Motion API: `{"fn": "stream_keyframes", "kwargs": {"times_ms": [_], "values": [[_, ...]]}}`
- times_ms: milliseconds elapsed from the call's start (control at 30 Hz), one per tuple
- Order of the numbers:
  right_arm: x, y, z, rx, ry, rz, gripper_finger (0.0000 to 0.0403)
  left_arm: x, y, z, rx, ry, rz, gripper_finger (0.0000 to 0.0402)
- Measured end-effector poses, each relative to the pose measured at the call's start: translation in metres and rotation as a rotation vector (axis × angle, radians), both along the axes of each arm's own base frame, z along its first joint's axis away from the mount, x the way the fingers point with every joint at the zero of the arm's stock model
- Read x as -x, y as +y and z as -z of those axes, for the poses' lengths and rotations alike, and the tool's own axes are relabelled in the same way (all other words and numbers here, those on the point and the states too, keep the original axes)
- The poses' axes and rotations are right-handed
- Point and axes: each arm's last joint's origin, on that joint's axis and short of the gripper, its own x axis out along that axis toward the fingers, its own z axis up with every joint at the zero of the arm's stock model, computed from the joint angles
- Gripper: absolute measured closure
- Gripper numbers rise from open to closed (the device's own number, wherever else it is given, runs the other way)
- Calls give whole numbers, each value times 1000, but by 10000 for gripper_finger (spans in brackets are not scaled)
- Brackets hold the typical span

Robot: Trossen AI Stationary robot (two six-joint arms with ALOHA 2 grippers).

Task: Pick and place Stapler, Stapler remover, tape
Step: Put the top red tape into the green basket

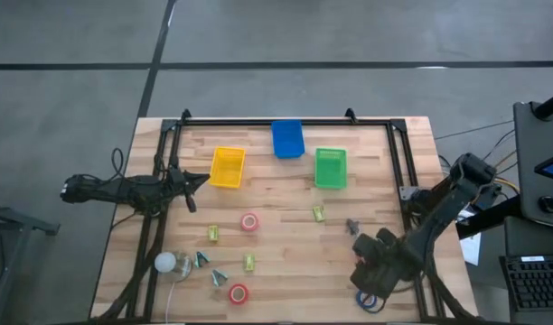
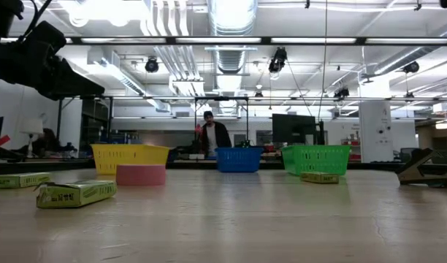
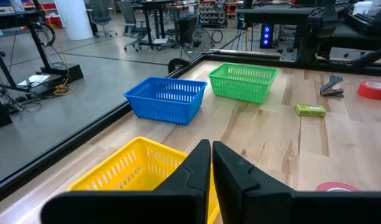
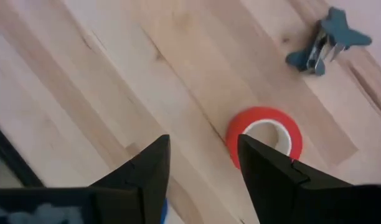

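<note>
My right gripper (image 4: 200, 165) is open near the table's near right corner (image 1: 367, 271), hovering above a red tape roll (image 4: 264, 134) that lies flat just beyond its fingertips. A grey-blue staple remover (image 4: 327, 40) lies farther off. The blue tape roll (image 1: 369, 301) lies flat under the right arm. Two more red rolls (image 1: 249, 222) (image 1: 239, 293) lie flat mid-table. My left gripper (image 3: 211, 152) is shut and held above the table beside the yellow tray (image 1: 227, 167). Teal staple removers (image 1: 201, 260) (image 1: 218, 276) lie near the table's near left corner.
The blue tray (image 1: 287, 138) and the green tray (image 1: 331, 168) stand toward the far edge, beside the yellow one. Small yellow-green boxes (image 1: 212, 234) (image 1: 248, 262) (image 1: 319, 213) are scattered mid-table. A white round object (image 1: 165, 263) sits near left. A person (image 2: 209, 133) stands in the room behind.
</note>
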Motion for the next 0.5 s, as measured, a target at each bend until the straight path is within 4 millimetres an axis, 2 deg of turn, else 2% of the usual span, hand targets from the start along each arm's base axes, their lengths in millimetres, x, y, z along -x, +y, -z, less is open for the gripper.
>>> {"fn": "stream_keyframes", "kwargs": {"times_ms": [200,500], "values": [[-10,12,16,23,84,-26,226,0,0,0,0,-2,0,381],[5,-3,35,23,120,27,223,0,0,0,1,-4,2,381]]}}
